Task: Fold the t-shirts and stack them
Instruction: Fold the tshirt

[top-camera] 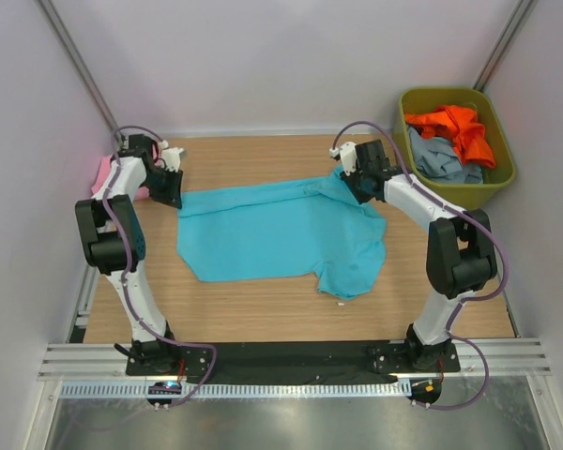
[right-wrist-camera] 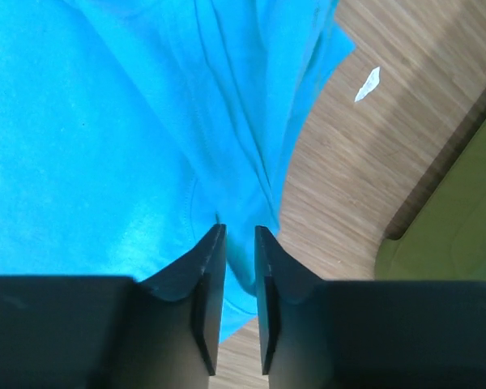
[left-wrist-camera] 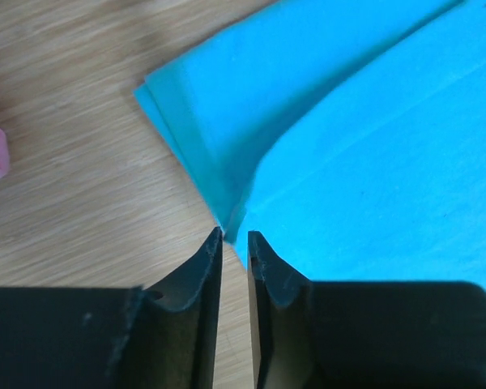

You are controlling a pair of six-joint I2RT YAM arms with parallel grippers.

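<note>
- Cloth first: the turquoise t-shirt [top-camera: 281, 234] lies spread on the wooden table [top-camera: 263, 314], soft, matte and creased.
- Left gripper [left-wrist-camera: 235, 235]: jaws a narrow slit, nothing between them, with the layered hem right at the tips.
- Right gripper [right-wrist-camera: 240, 229]: narrow too, cloth beneath, no pinch showing.
- Risk: fingertips lifting away could snag that limp hem and drag the fold open.
</note>
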